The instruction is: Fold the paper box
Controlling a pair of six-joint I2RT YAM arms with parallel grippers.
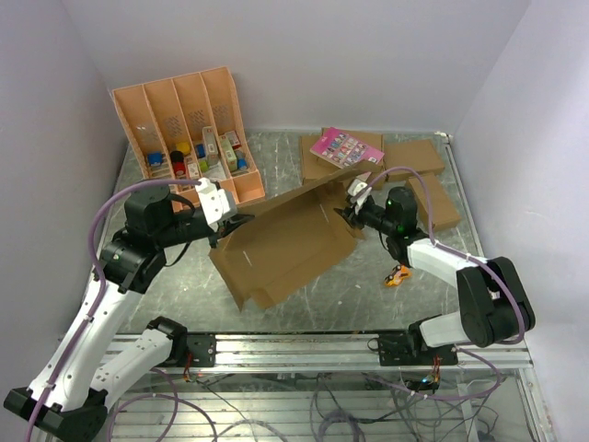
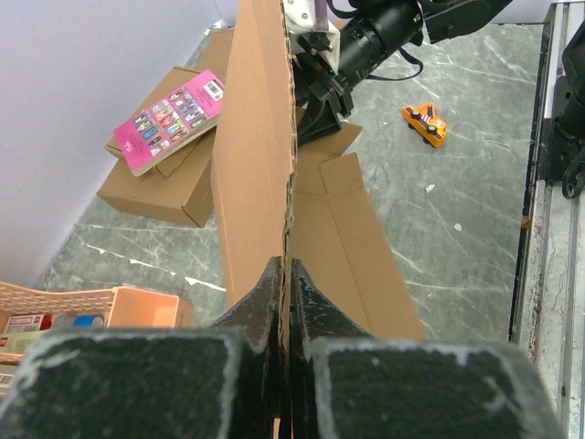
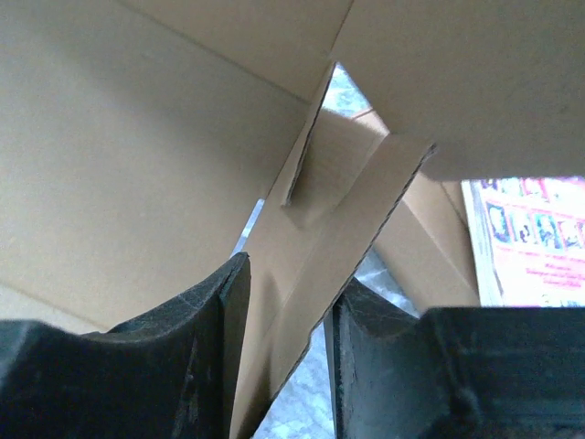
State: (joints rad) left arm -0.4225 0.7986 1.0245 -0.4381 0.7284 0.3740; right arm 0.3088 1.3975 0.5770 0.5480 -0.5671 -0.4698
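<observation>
The paper box (image 1: 285, 249) is a large brown corrugated sheet lying in the middle of the table with its far long wall raised. My left gripper (image 1: 224, 224) is at that wall's left end. In the left wrist view its jaws (image 2: 286, 274) are shut on the wall's edge (image 2: 256, 137), which runs upright away from them. My right gripper (image 1: 352, 210) is at the box's right end. In the right wrist view it (image 3: 294, 274) stands open, and a narrow end flap (image 3: 356, 219) slants through the gap without being pinched.
An orange-tan compartment tray (image 1: 184, 129) with small items leans at the back left. Smaller flat brown boxes (image 1: 414, 161) with a pink booklet (image 1: 345, 147) on them lie at the back right. A small orange toy car (image 1: 398, 274) sits by the right arm.
</observation>
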